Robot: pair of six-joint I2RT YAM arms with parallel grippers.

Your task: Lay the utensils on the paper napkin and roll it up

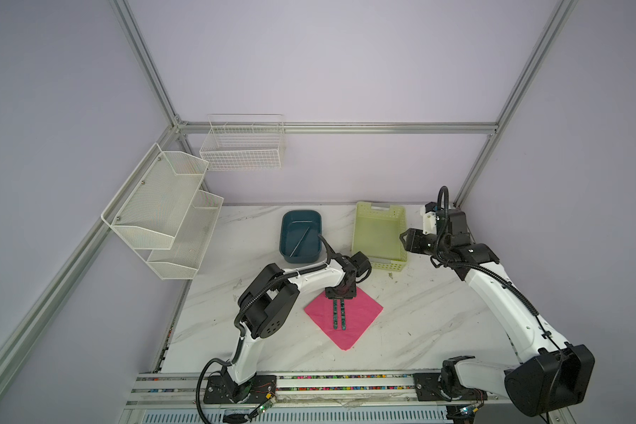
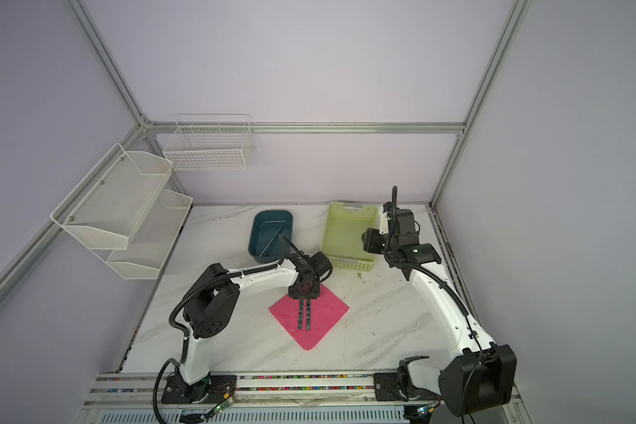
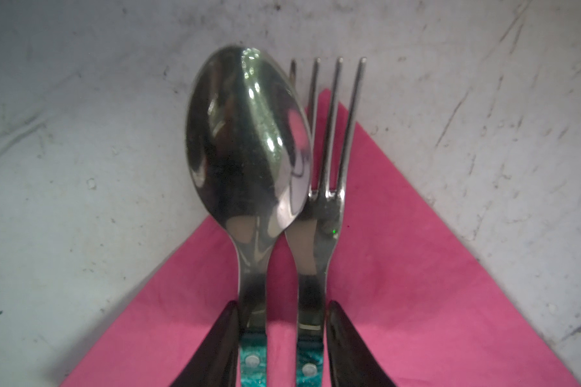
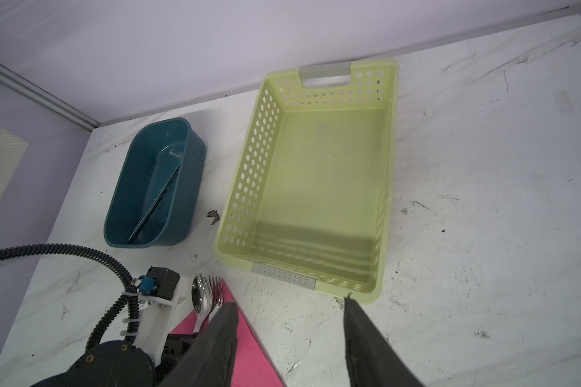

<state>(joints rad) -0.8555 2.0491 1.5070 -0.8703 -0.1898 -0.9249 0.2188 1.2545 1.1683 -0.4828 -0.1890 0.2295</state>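
In both top views, a teal-handled silver spoon (image 1: 335, 317) and matching fork (image 1: 343, 315) are laid parallel on the bright pink paper napkin (image 1: 362, 312), beneath the left gripper (image 1: 339, 298). In the left wrist view, both necks are straddled lengthwise by its fingers (image 3: 222, 345); whether they are clamped cannot be told. In the right wrist view, the right gripper (image 4: 289, 301) is held spread and empty, and the matching knife (image 4: 158, 197) is found in the dark teal plastic tub (image 4: 188, 187).

Bright pink napkin (image 1: 364, 312). Spoon (image 3: 245, 140) and fork (image 3: 329, 187): shiny silver heads, teal speckled handles. Dark teal tub (image 1: 298, 227). Pale green basket (image 4: 255, 150), walls dotted with round holes. White tabletop (image 1: 437, 312), grey marble veining, dark scuffs.
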